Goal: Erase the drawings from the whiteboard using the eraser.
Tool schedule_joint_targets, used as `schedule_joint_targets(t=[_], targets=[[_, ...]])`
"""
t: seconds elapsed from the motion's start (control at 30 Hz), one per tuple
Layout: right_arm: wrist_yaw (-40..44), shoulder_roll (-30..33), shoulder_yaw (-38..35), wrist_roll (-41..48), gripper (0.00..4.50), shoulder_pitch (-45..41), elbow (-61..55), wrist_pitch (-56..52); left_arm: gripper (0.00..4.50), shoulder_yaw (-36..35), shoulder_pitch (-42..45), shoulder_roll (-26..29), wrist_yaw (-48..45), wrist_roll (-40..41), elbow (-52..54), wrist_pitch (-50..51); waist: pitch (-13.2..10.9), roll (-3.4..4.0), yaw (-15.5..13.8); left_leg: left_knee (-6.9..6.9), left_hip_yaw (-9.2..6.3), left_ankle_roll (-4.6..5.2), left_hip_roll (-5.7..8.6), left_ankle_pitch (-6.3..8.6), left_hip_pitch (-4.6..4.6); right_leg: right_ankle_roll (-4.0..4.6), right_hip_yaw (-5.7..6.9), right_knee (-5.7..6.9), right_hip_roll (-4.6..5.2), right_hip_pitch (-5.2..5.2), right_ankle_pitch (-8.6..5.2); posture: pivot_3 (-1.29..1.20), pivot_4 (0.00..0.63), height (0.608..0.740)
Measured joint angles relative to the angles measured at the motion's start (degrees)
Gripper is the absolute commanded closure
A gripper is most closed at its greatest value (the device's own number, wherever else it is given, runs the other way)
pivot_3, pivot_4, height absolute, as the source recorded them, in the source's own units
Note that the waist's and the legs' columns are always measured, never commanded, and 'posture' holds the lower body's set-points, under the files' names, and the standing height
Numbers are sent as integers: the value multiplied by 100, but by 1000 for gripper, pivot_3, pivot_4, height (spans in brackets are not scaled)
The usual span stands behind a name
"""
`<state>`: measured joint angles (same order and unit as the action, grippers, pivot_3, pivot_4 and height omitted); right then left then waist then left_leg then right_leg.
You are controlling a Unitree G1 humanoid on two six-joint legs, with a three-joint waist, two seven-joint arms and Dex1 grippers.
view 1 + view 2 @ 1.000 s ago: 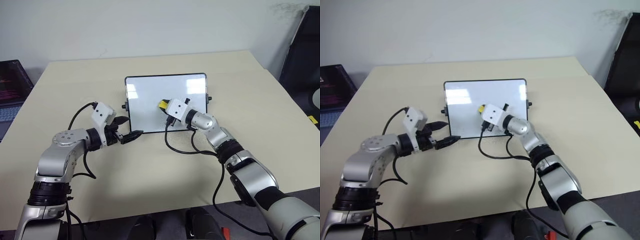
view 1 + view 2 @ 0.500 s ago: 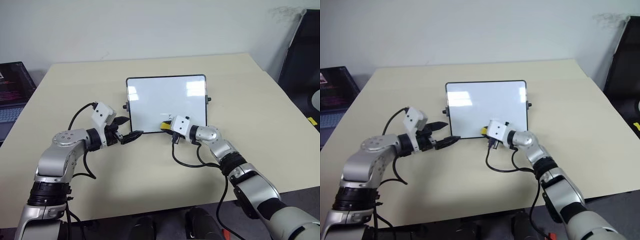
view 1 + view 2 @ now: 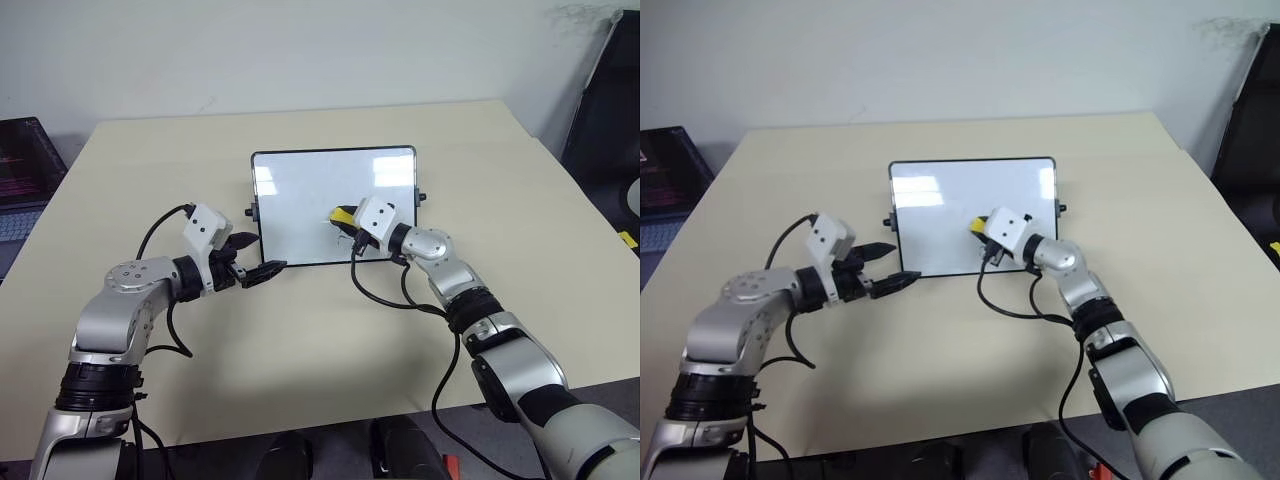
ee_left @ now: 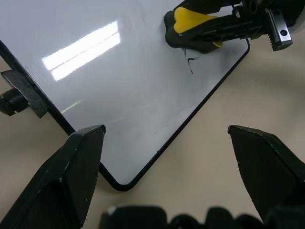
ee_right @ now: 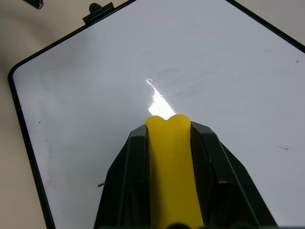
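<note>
Here the right gripper [image 3: 345, 219] clamps the eraser [image 3: 343, 214] lengthwise, its long axis pointing left across the whiteboard [image 3: 300, 200]

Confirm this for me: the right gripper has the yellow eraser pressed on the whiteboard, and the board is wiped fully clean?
Not fully clean. The left wrist view shows small black strokes left beside the eraser on the whiteboard. The right gripper does hold the eraser there.

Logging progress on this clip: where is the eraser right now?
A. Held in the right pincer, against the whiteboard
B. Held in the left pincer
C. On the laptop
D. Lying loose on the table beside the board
A: the right pincer is shut on the yellow eraser, pressed to the whiteboard.
</note>
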<state>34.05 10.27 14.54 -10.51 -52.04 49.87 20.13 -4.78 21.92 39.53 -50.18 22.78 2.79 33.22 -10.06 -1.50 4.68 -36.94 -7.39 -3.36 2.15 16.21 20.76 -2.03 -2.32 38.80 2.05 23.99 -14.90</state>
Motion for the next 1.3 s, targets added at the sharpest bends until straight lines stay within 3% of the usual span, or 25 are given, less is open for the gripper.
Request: schedule_joint_targets(t=[0.23, 0.57, 0.97, 1.3], targets=[[527, 40, 240, 0, 3668, 381, -27, -105, 0, -1, 0, 2, -3, 2, 1, 3, 0, 0, 1, 1, 1, 3, 6, 1, -94, -4, 1, 4, -13, -92, -3, 0, 150, 740], [859, 86, 229, 108, 3670, 541, -614, -638, 0, 0, 1, 1, -48, 2, -1, 2, -1, 0, -1, -2, -1, 3, -6, -4, -83, -1, -3, 6, -33, -79, -1, 0, 150, 740], [298, 311, -82, 121, 3670, 308, -896, -819, 0, 1, 29, 0, -51, 2, -24, 0, -4, 2, -9, 7, -6, 3, -3, -2, -58, -1, 5, -17, -4, -64, 0, 0, 150, 740], [841, 348, 481, -69, 3671, 796, -1391, -1175, 0, 5, 69, -4, -56, 2, -41, -4, -3, 1, -8, 3, -6, 3, -1, -2, -71, -2, 6, -9, -4, -75, -1, 0, 150, 740]])
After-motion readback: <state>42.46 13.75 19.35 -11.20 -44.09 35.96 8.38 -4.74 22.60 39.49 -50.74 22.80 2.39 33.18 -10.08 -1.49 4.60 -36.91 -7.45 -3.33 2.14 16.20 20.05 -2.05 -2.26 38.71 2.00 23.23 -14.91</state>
